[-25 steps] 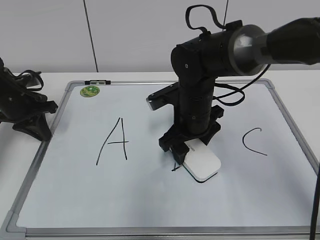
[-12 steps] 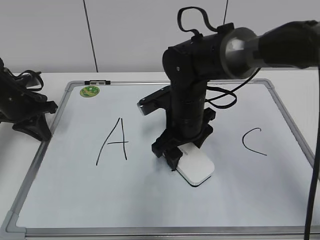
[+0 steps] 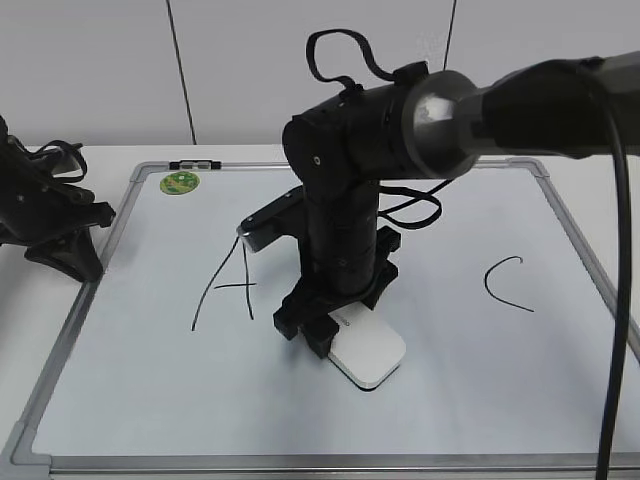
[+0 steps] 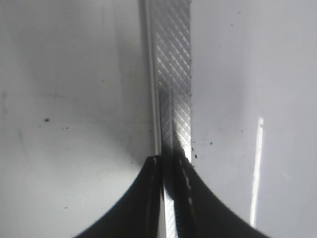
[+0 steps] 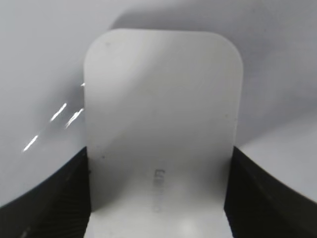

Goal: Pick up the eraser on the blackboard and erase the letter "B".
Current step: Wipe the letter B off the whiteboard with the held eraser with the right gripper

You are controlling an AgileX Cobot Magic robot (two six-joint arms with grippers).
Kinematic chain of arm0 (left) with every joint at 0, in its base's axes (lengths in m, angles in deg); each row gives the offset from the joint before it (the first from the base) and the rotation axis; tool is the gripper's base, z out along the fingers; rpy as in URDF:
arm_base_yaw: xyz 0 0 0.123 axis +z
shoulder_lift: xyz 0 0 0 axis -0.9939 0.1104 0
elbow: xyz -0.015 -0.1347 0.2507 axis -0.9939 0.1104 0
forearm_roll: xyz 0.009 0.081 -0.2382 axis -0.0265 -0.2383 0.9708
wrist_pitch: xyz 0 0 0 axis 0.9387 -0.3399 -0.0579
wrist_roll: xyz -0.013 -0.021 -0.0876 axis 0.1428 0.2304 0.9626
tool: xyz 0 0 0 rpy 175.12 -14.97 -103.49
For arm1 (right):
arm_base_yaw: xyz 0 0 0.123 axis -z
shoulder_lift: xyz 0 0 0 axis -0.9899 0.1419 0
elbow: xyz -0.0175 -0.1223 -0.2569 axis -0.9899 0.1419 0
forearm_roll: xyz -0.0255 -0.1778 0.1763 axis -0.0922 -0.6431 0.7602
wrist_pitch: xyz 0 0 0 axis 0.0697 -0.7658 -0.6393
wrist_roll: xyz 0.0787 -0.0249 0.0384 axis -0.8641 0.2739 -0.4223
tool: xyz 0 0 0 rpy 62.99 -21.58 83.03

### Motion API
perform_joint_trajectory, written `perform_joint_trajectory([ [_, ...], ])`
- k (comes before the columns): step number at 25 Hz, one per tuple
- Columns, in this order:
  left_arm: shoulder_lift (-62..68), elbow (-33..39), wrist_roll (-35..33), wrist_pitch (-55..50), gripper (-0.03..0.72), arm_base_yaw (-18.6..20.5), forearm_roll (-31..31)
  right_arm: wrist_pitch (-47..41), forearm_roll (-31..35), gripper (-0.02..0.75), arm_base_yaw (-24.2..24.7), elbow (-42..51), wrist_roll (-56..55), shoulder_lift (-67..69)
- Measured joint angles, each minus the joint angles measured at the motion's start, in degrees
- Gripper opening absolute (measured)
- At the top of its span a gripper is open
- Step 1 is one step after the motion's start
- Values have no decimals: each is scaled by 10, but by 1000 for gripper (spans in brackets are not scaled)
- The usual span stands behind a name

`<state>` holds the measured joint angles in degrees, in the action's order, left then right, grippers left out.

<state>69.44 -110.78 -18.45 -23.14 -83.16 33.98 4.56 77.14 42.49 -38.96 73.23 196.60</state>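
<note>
1 eraser (image 3: 366, 353) lies flat on the blackboard (image 3: 150, 390), pinched between the 2 fingers of the right gripper (image 3: 325, 325), its free end sticking out toward the board's near edge. 2 letters show: an "A" (image 3: 225, 290) to the gripper's left, partly hidden by the arm, and a "C" (image 3: 505, 283) well to its right. No "B" is visible. 1 green magnet (image 3: 180, 182) sits far back-left. The left gripper (image 4: 168, 198), fingers pressed together, rests on the board's frame (image 4: 173, 74).

Pale panelled wall (image 3: 100, 70) – dark seams – behind a white table (image 3: 60, 155).
</note>
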Motion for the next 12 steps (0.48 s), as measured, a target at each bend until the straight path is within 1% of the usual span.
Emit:
perform_joint_trajectory([
  [4, 0, 0, 0, 0, 34, 0, 0, 0, -25, 538, -2, 0, -10, 0],
  [7, 0, 0, 0, 0, 34, 0, 0, 0, -28, 538, 0, 0, -12, 0],
  [12, 0, 0, 0, 0, 34, 0, 0, 3, -24, 538, 29, 0, -13, 0],
])
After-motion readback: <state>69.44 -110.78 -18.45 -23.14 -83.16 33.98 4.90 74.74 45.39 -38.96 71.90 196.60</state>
